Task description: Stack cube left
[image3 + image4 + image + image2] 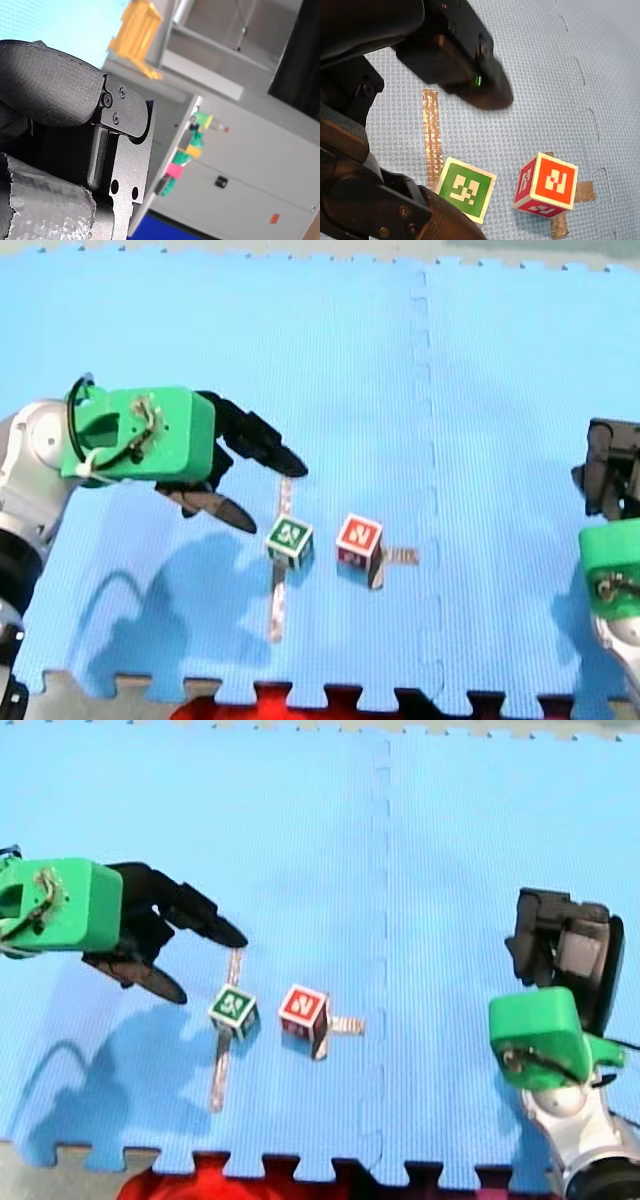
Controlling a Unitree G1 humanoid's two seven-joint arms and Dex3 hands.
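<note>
**A:** Where do the fingers (pixel 270 452) stand?

**B:** The left hand (pixel 218 462) is unclenched and grips nothing. It hangs just beside the green cube (pixel 290 538), on the side away from the red cube (pixel 358 538). One finger reaches over the tape strip (pixel 277 595) behind the green cube. Another sits low beside the cube, apart from it as far as I can judge.

**A:** So nothing is stacked yet. What worries you?

**B:** In the second wrist view the green cube sits slightly turned. If the fingers close on its corners and not its flat faces, I expect it to twist out or skid across the foam mat (pixel 350 360).

**A:** And the red one?

**B:** It stands just beside the green cube, on its own tape cross (pixel 400 556), with a narrow gap between them. A finger pushed in on that side could nudge it off its mark. A lift that swings low could also clip it.

**A:** And at the stacking itself?

**B:** If one cube is set down off-centre or tilted on the other, it will likely tip off. The soft mat would not help to steady the lower cube.

**A:** And the other hand?

**B:** The right hand (pixel 560 955) is well apart from the green cube, beyond the red one at the mat's edge. I cannot tell if it is open or closed.
</note>
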